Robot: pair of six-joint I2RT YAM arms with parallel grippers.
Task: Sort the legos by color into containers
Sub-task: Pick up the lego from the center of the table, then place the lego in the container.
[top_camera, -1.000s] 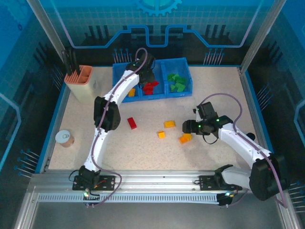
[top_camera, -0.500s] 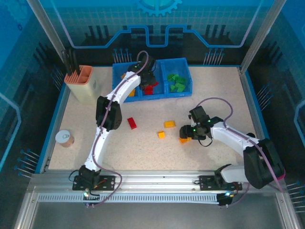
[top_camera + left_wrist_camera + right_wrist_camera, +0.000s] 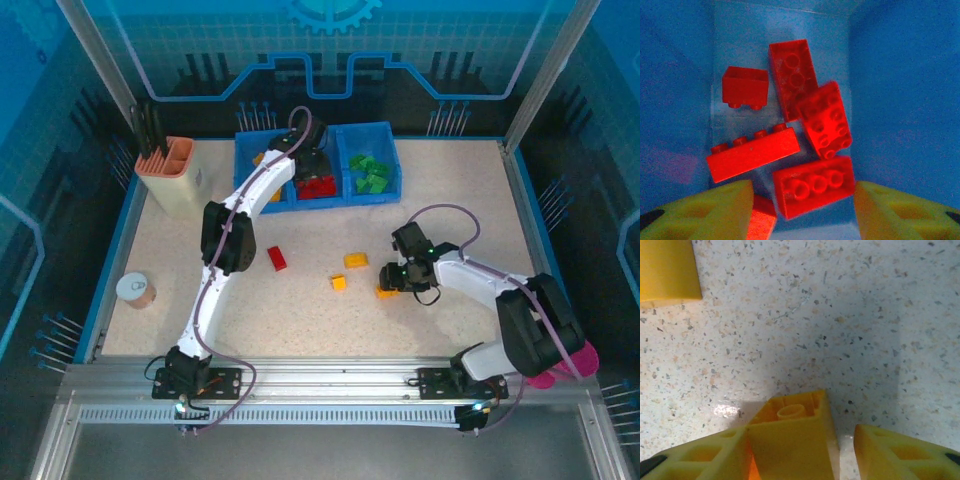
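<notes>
1. The blue tray [image 3: 345, 201] at the far side of the table [image 3: 450, 200] holds most of the bricks, already sorted. Yellow bricks [image 3: 266, 160] are in its left bin, a red pile [image 3: 318, 187] in the middle and a green pile [image 3: 372, 172] on the right.
2. The left gripper [image 3: 802, 200] hangs over the middle bin with its fingers spread and grips nothing. The red pile lies loose beneath it.
3. The right gripper [image 3: 800, 432] is down on the table, straddling an orange brick [image 3: 790, 440]. One finger touches the brick and a sliver of table shows beside the other, so I judge it not yet clamped.
4. Besides that one, four bricks wait on the table: a red brick [image 3: 277, 258], a yellow brick [image 3: 356, 260], a small orange brick [image 3: 339, 283] and another orange one right by the right gripper. The sorting looks mostly done.
</notes>
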